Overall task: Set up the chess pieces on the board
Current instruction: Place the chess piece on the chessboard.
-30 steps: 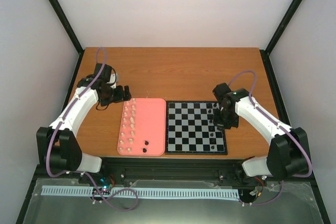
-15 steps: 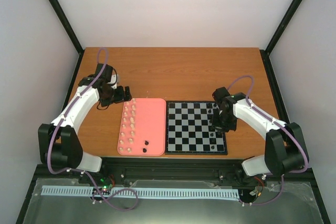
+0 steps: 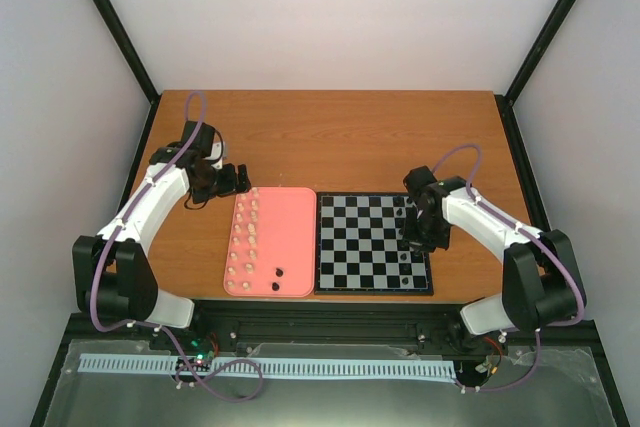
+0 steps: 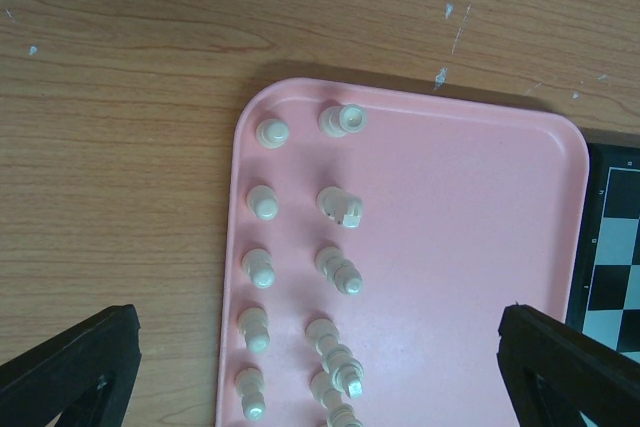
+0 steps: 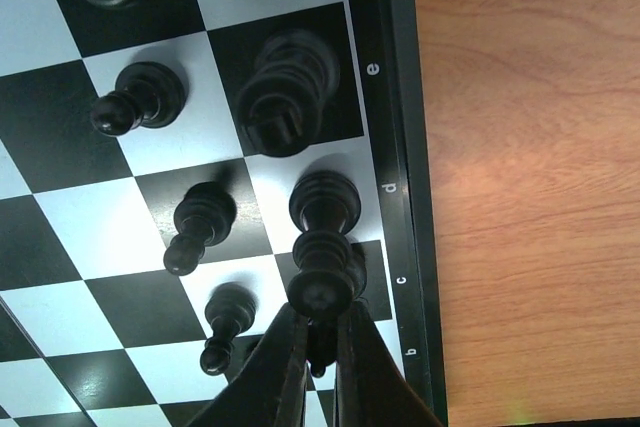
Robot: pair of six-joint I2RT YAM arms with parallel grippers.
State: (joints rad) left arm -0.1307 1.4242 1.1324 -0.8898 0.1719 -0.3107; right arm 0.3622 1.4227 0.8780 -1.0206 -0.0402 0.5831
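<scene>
Glossy, lathe-turned black chess pieces (image 5: 135, 107) dot the smooth checkered board (image 5: 395, 97) — the right pincer (image 5: 322, 325), angled down, clamps the head of a tall piece (image 5: 325, 212); left pincer (image 4: 319, 342) gapes above matte pink tray (image 4: 480, 197).

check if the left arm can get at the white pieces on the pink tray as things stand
Probably yes: its fingers stand wide open above the white pieces on the pink tray, with nothing in between. The right arm is away over the board.
</scene>
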